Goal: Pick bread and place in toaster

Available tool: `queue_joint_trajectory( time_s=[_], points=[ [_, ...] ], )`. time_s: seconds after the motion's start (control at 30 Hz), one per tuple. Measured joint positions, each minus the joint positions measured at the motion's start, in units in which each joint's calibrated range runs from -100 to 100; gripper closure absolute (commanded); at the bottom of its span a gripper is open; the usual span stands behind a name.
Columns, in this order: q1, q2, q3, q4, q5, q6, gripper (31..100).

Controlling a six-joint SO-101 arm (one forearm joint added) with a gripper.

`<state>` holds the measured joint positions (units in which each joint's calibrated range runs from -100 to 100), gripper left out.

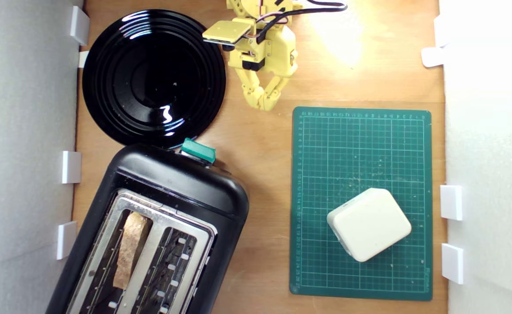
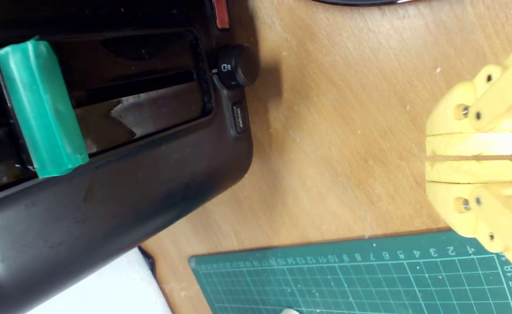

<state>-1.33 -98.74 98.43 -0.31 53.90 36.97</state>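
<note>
Looking down through the exterior view, I find the small wedge of rustic bread with its brown crust [image 1: 129, 249] already standing in one slot of the large black two-slot toaster with the silver top plate [image 1: 151, 235], the slot nearer that view's left, while the other slot shows only dark wire guides. My yellow plastic gripper [image 1: 264, 104] hangs over bare wooden tabletop [image 1: 256, 183] between the round glossy black plate [image 1: 153, 78] and the green gridded cutting mat [image 1: 360, 203], well apart from the toaster; its fingers are pressed together with nothing between them, and the wrist view shows the two yellow pads [image 2: 473, 144] meeting along a thin seam. I judge the placing step done, with the arm clear of the appliance. The white rounded square block [image 1: 369, 224] sits on the mat and is no part of this job. If anything remains, it would be pushing down the teal-green lever [image 1: 198, 150], which the wrist view shows on the toaster's end face beside a black knob [image 2: 237, 66]; that would call for a closed fingertip brought squarely over the lever and pressed straight along its slot.
</note>
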Motion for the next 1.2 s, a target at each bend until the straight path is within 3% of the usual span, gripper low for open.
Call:
queue_joint_trajectory(
  time_s=[0.27, 0.43, 0.7, 1.2],
  points=[
    [0.0, 0.0, 0.0, -0.5, 0.0, 0.0, 99.4],
    [0.0, 0.1, -0.1, -5.0, 0.0, 0.3, 99.4],
    [0.8, 0.1, -0.6, -9.8, 0.0, 6.2, 99.4],
    [2.5, 0.1, -0.4, -10.2, 0.0, 6.6, 99.4]
  ],
)
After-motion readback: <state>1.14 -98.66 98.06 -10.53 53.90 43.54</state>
